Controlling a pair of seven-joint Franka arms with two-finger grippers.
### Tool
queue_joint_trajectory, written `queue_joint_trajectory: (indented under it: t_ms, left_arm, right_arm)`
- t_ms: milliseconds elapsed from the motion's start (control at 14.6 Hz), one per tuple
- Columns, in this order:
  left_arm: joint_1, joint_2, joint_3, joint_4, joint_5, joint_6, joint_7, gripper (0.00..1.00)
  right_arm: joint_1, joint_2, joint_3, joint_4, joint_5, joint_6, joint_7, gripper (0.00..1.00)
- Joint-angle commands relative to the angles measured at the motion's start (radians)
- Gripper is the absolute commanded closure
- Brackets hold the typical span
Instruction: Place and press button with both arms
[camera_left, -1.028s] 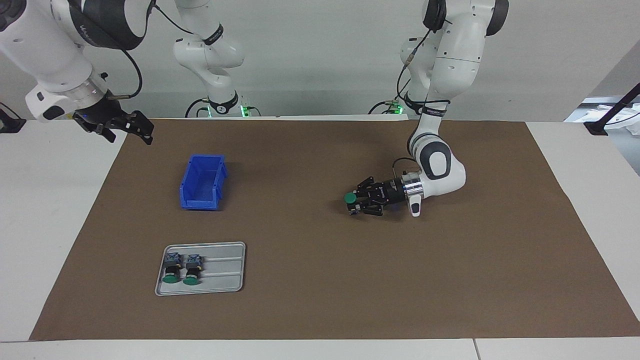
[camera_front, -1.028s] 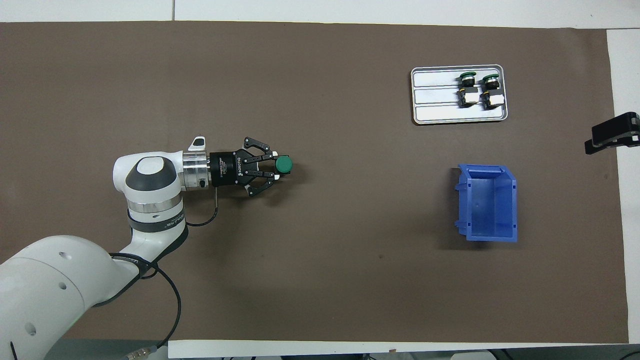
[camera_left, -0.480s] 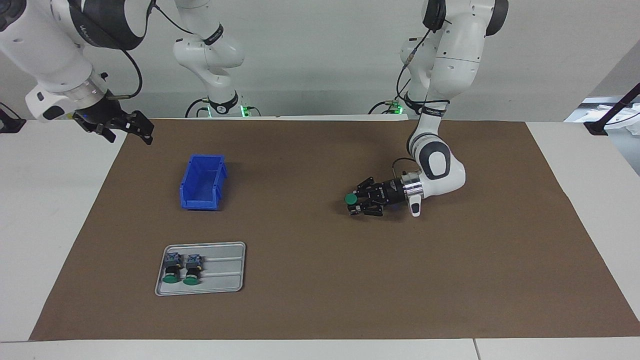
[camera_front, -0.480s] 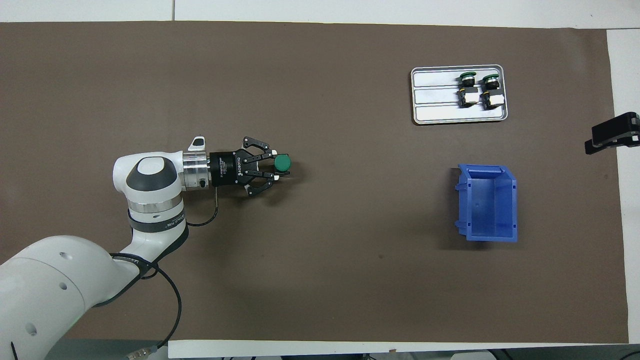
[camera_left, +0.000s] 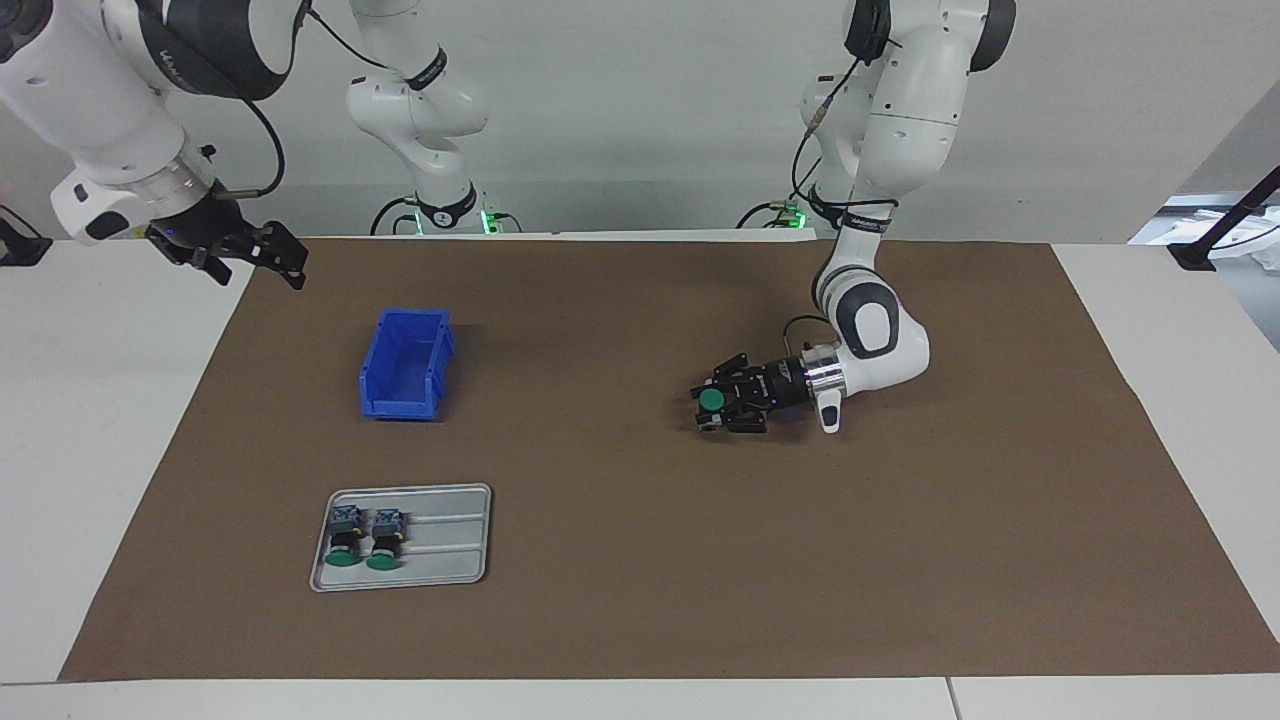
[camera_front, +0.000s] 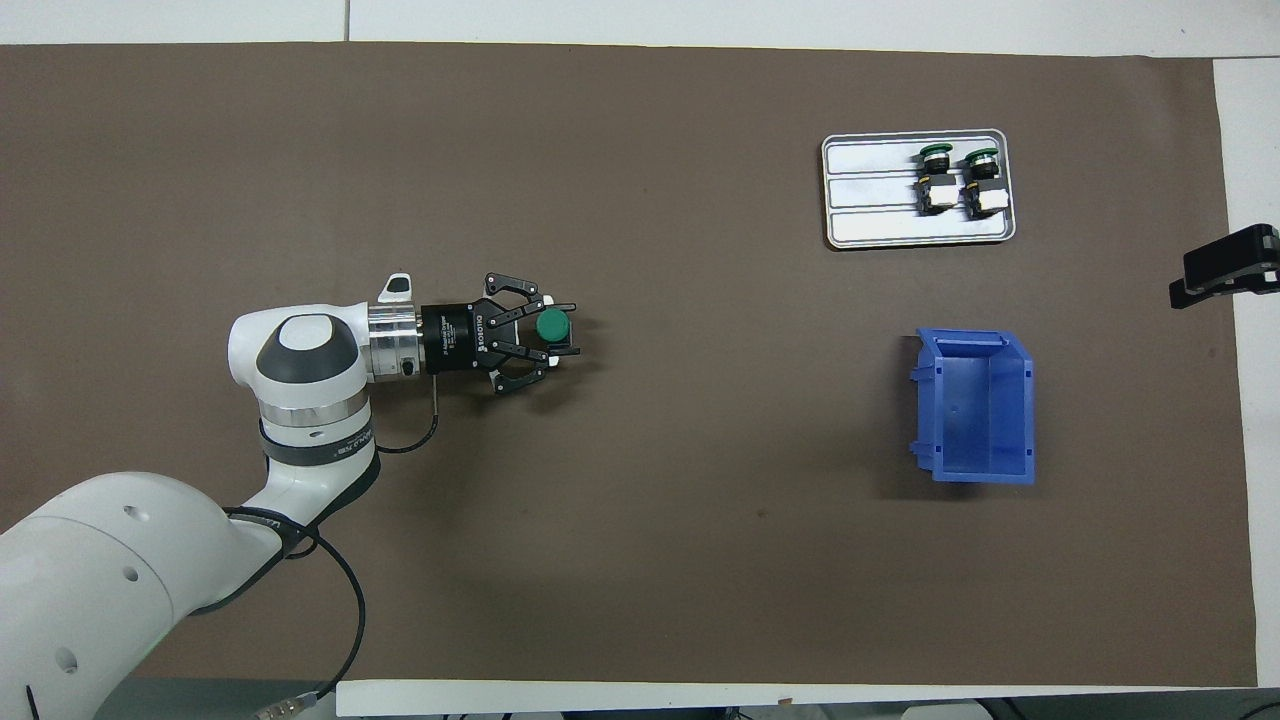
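Brown matting (camera_left: 640, 560) is spread over the white table, and the button (camera_left: 711, 400) is seen standing on it, green cap up, toward the left arm's end. It is flanked by the left gripper (camera_left: 712, 405), which is laid low and level over the mat. Whether that claw is pinching the button or is spread clear of it cannot be told.

If the claw is drawn back while one side is touching, the button could be dragged or tipped onto its side, since its base looks small under the wide cap. A tilted button would then be pressed off-centre and could be skidded across the mat.

The right gripper (camera_left: 250, 265) is held spread and empty, waiting above the table edge at the right arm's end. On its way across, the blue bin (camera_left: 405, 365) or the left arm could be clipped if the path is kept low.
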Motion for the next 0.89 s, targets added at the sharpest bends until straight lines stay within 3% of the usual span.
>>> queue_joint_trajectory:
  t_ms: [0,411,480,548,822]
  left_arm:
    - [-0.019,-0.021,0.006,-0.017,-0.022,0.039,-0.005,0.41]
    - [-0.027,-0.025,0.008,-0.017,-0.022,0.057,-0.028,0.25]
    - [-0.027,-0.025,0.008,-0.017,-0.022,0.057,-0.032,0.08]
    - [-0.027,-0.027,0.008,-0.017,-0.022,0.059,-0.037,0.00]
    - [-0.033,-0.039,0.011,-0.020,-0.017,0.063,-0.052,0.00]
  right_arm:
    - [-0.009,-0.025,0.008,-0.028,-0.001,0.004,-0.018,0.01]
    - [-0.009,-0.025,0.007,-0.028,-0.001,0.004,-0.018,0.01]
    - [-0.009,-0.025,0.007,-0.028,-0.001,0.004,-0.018,0.01]
    - [-0.009,-0.027,0.007,-0.028,-0.001,0.004,-0.018,0.01]
    - [-0.009,-0.025,0.008,-0.028,-0.001,0.004,-0.018,0.01]
